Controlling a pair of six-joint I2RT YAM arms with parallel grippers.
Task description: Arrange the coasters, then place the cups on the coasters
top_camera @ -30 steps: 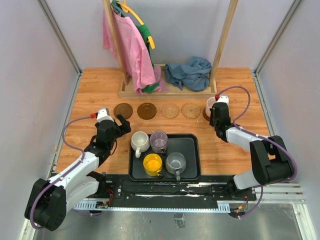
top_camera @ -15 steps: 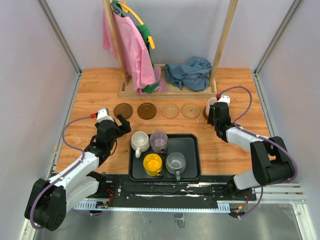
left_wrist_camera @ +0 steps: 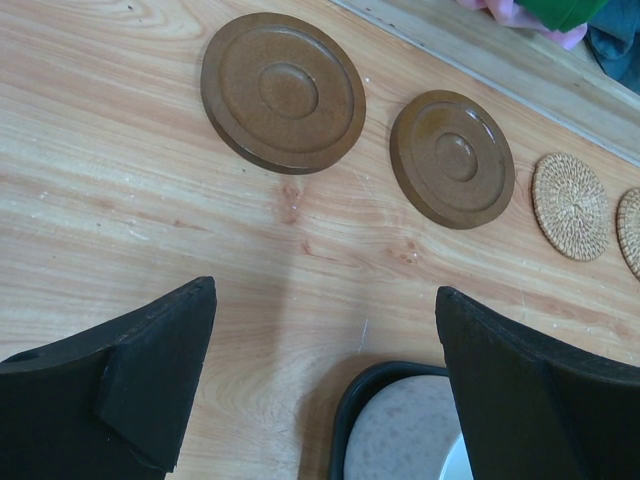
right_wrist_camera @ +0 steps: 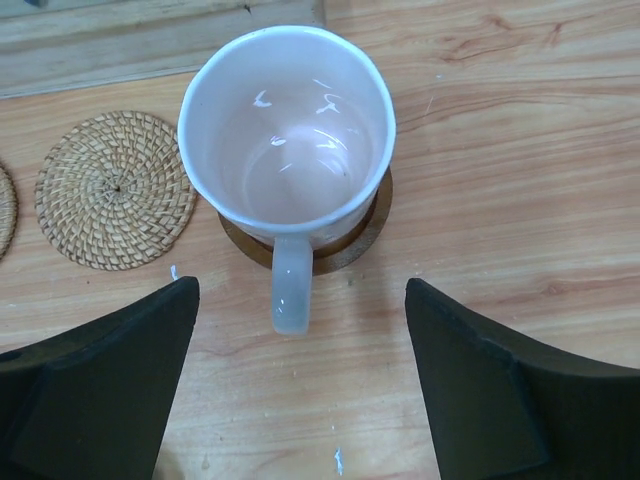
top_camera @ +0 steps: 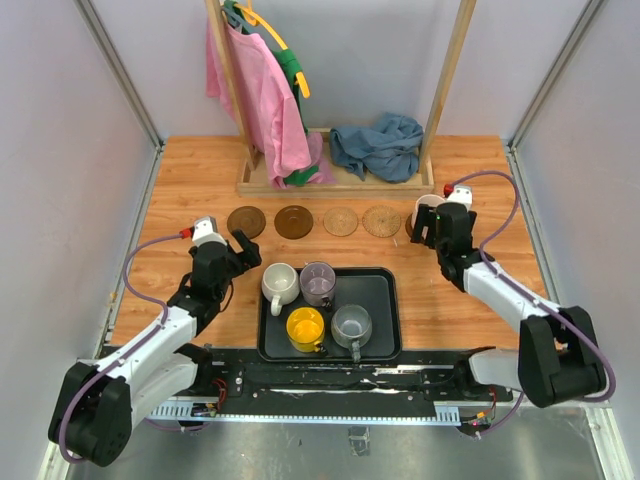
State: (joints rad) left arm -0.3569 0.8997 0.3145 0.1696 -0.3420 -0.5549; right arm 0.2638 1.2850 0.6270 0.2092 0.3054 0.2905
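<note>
Pink cup [right_wrist_camera: 287,130] — handle plain wrist-side; hidden overhead

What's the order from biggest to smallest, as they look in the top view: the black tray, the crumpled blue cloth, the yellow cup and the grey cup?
1. black tray
2. crumpled blue cloth
3. yellow cup and grey cup: they look about the same size, so they are not ranked against each other.
</note>
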